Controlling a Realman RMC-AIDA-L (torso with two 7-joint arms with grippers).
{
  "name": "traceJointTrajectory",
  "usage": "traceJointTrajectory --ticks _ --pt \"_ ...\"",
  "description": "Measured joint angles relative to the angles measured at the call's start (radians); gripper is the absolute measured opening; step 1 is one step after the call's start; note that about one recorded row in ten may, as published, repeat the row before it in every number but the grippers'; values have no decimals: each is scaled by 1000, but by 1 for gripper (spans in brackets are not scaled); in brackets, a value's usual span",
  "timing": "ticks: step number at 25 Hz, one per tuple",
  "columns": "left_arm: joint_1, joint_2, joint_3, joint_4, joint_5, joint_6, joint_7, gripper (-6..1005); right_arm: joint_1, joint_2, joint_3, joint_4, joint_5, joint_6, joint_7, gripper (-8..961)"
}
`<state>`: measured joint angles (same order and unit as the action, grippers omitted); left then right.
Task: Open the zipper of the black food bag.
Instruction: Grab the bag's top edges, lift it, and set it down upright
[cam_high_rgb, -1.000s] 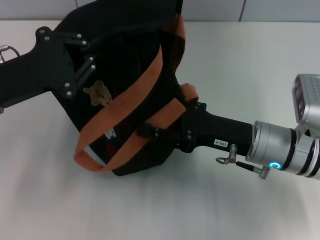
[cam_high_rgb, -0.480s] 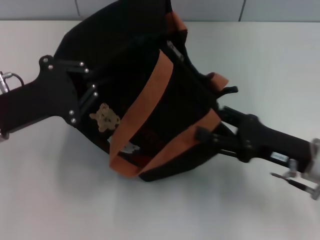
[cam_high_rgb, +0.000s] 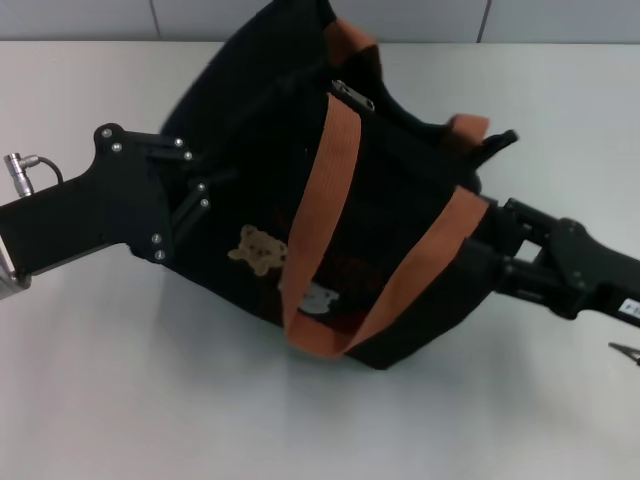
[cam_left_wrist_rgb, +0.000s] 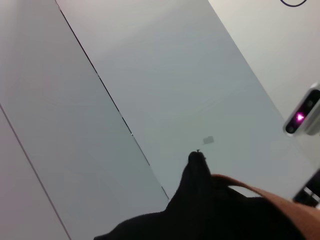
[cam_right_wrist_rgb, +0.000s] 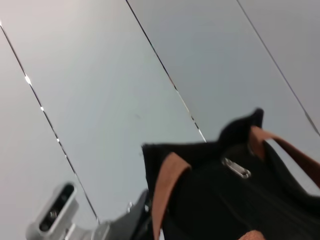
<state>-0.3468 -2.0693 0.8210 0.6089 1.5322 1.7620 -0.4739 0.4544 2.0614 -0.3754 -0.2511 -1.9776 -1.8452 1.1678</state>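
Bag: your boxy black fabric food bag (cam_high_rgb: 400, 250) lies tilted on the white counter (cam_high_rgb: 150, 400).
Left tool (cam_high_rgb: 195, 190): at its 9 o'clock side, grip unclear.
Right tool (cam_high_rgb: 480, 255): at 4 o'clock, grip unclear.
Silver zipper pull (cam_high_rgb: 352, 96): near 12 o'clock.

No legible text in any view.
The label at the head view's right edge is cut off, unreadable.

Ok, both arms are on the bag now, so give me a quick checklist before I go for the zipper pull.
1. Silver pull tab in sight on the bag's top edge: ok.
2. Zipper opened: not ok, the line looks closed.
3. Black food bag braced: ok, left gripper against one side, right gripper at the other.
4. A gripper at the pull tab: not ok, neither is near it.
5. Brown handles clear of the tab: not ok, one strap lies right beside it.
6. Finger states: cannot tell.
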Motion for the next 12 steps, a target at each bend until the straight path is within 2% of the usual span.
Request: traceJointTrajectory --ticks 2,5,8,12 --pt "-1 0 0 0 0 -3 0 76 -2 -3 1 -3 12 -6 5 781" --pt "-1 0 -4 0 0 -6 0 75 -19 -20 16 -6 39 -13 21 780" --pt "-1 0 -9 0 -5 -14 0 74 -29 -29 22 -17 39 0 41 779" --pt "-1 0 -20 0 -9 -20 0 73 -34 -30 13 -44 32 24 82 777"
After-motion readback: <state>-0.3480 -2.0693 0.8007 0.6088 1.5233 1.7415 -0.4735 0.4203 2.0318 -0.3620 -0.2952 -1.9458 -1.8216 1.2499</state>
